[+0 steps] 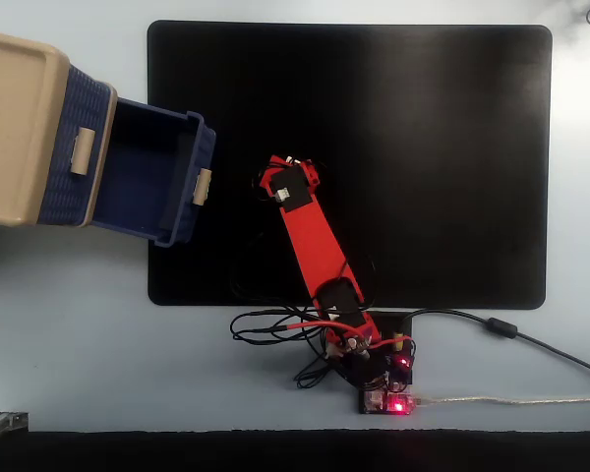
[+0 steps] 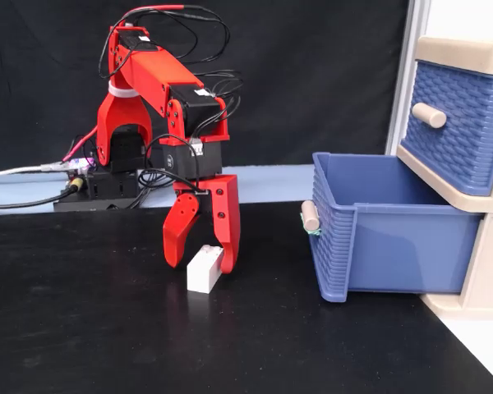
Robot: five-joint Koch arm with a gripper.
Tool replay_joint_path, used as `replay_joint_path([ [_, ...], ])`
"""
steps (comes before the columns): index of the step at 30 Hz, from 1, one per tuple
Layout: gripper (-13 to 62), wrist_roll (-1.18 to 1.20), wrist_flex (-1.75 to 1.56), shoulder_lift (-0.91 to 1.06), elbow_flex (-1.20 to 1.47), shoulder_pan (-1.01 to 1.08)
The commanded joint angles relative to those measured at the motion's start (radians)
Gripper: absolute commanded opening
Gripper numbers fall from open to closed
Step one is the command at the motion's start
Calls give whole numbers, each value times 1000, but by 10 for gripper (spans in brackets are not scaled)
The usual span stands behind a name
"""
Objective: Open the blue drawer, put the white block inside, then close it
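The blue drawer (image 2: 386, 246) is the lower one of the cabinet and stands pulled far out, its inside (image 1: 147, 167) showing nothing in it. Its beige handle (image 2: 311, 216) faces the arm. On the black mat the white block (image 2: 204, 271) sits upright, left of the drawer in this fixed view. My red gripper (image 2: 202, 261) points straight down over it, open. One finger (image 2: 228, 238) stands against the block's right side and the other finger (image 2: 177, 238) stands a little off its left. From above, the wrist (image 1: 290, 182) hides the block.
The beige cabinet (image 1: 15, 128) stands at the mat's left edge with a closed upper navy drawer (image 2: 456, 123). A black mat (image 1: 423, 147) covers the table. Cables and the controller board (image 1: 388, 393) lie behind the arm's base.
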Motion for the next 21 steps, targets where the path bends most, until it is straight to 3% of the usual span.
replay_joint_path([
  [1, 255, -8, 8, 18, -43, 8],
  [4, 88, -11, 18, 20, -41, 8],
  [6, -80, -15, 40, 20, -41, 14],
  [14, -83, -23, 149, 147, -117, 31],
  [18, -83, 26, 373, 264, -360, 17],
  [21, -83, 207, 472, 258, -575, -98],
])
